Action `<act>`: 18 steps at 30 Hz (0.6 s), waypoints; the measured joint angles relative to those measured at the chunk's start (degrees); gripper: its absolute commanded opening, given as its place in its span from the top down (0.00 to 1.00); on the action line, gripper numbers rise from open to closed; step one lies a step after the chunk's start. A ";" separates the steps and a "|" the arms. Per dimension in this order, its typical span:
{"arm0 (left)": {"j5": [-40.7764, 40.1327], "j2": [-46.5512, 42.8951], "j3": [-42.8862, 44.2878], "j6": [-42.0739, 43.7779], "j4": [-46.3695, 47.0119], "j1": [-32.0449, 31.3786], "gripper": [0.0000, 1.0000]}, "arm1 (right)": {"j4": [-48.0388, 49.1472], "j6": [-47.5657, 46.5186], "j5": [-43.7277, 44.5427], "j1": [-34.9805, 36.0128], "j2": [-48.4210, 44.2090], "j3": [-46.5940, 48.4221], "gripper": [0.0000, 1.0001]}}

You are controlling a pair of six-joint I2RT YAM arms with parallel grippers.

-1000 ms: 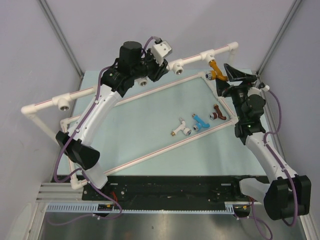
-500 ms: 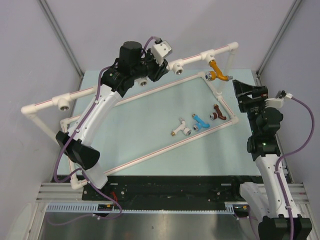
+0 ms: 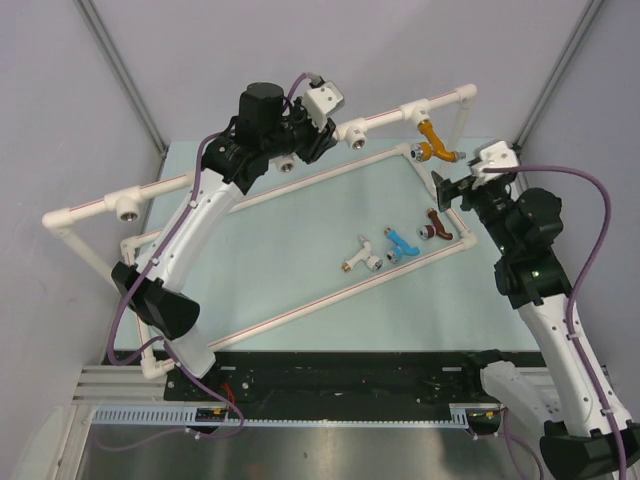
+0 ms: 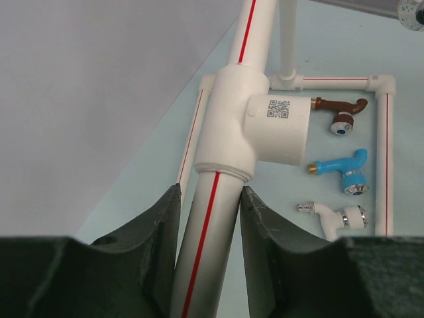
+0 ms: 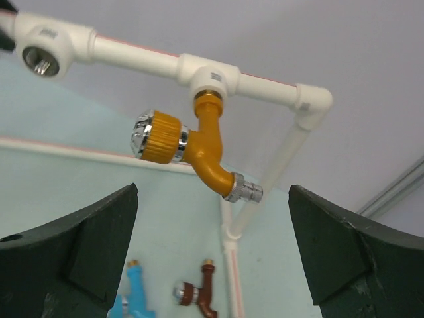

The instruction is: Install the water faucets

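Observation:
The orange faucet (image 3: 431,141) hangs screwed into a T-socket (image 3: 413,110) of the white pipe frame's top rail; it also shows in the right wrist view (image 5: 199,142). My right gripper (image 3: 452,187) (image 5: 212,199) is wide open and empty, just below it and apart from it. The white faucet (image 3: 362,255), blue faucet (image 3: 402,243) and dark red-brown faucet (image 3: 434,225) lie loose on the mat inside the frame; the left wrist view also shows the white faucet (image 4: 338,217), the blue one (image 4: 341,172) and the red-brown one (image 4: 339,114). My left gripper (image 3: 305,138) (image 4: 209,199) is shut on the rail pipe (image 4: 202,252) beside a T-socket (image 4: 262,126).
Empty silver-threaded T-sockets sit on the rail, one near the middle (image 3: 354,133) and one far left (image 3: 126,207); the right wrist view shows another (image 5: 41,58). The frame's lower pipes (image 3: 300,305) lie on the pale green mat. Grey walls close in on both sides.
My right gripper drew back to the right from the orange faucet, then turned and came back left, below it. The left arm and all faucets stayed put.

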 measured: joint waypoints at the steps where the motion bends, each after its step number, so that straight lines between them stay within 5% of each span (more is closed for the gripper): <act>1: 0.00 0.00 0.00 0.00 0.00 0.00 1.00 | -1.33 -4.83 0.35 1.79 0.83 0.90 0.00; 9: 0.00 0.00 0.00 -0.02 0.00 0.00 1.00 | -3.65 -29.90 5.49 9.01 8.15 2.60 0.00; 14: 0.04 -0.15 -0.26 0.00 0.09 0.00 1.00 | -0.28 -34.93 8.31 9.79 13.33 2.60 0.03; 18: 0.11 -0.37 -0.48 0.00 0.13 -0.02 1.00 | 4.59 -34.07 8.79 9.88 16.68 2.60 0.17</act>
